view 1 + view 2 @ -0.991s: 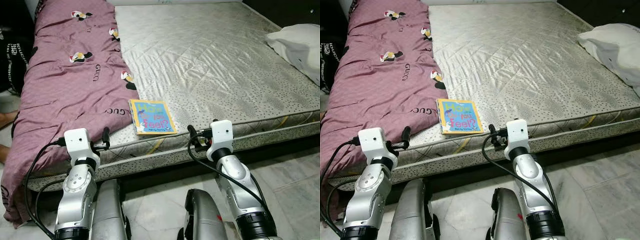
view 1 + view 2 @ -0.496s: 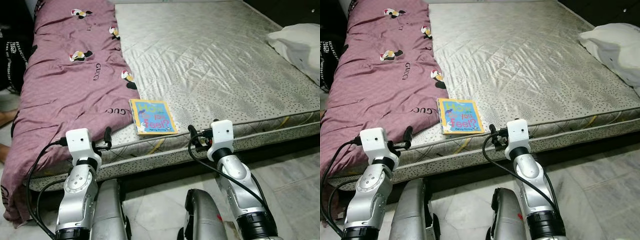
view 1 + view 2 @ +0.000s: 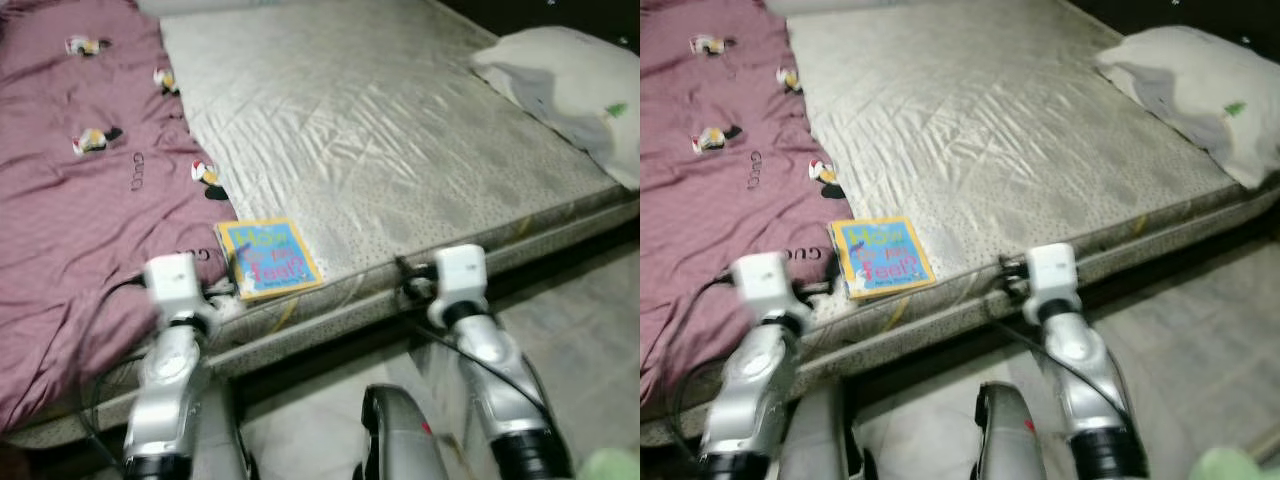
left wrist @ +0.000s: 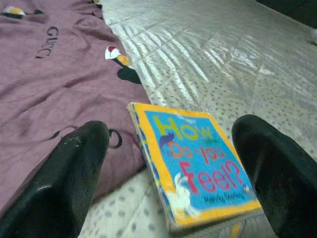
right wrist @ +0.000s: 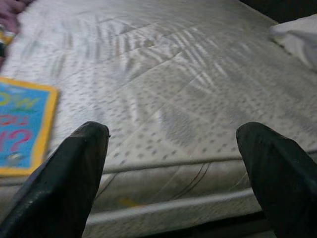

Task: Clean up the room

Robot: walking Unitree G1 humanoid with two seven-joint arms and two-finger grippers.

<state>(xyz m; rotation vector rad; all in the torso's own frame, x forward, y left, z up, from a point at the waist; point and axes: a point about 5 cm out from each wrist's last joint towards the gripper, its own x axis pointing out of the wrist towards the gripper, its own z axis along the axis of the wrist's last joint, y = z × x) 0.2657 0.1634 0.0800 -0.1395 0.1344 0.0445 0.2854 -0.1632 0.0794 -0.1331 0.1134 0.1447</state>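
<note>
My left gripper (image 4: pixel 168 173) spread wide before the book (image 3: pixel 268 258), which lies flat at the mattress (image 3: pixel 400 130) edge touching the purple blanket (image 3: pixel 80 200), my right gripper (image 5: pixel 173 173) released, pillow (image 3: pixel 560 90) far right.

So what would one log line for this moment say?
book flat on mattress edge | left claw open, facing book | right claw open over mattress | blanket beside book

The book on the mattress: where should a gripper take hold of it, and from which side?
Probably the book's near edge, from the bed's long side. It lies flat by the mattress edge, between the open left gripper's fingers.
</note>
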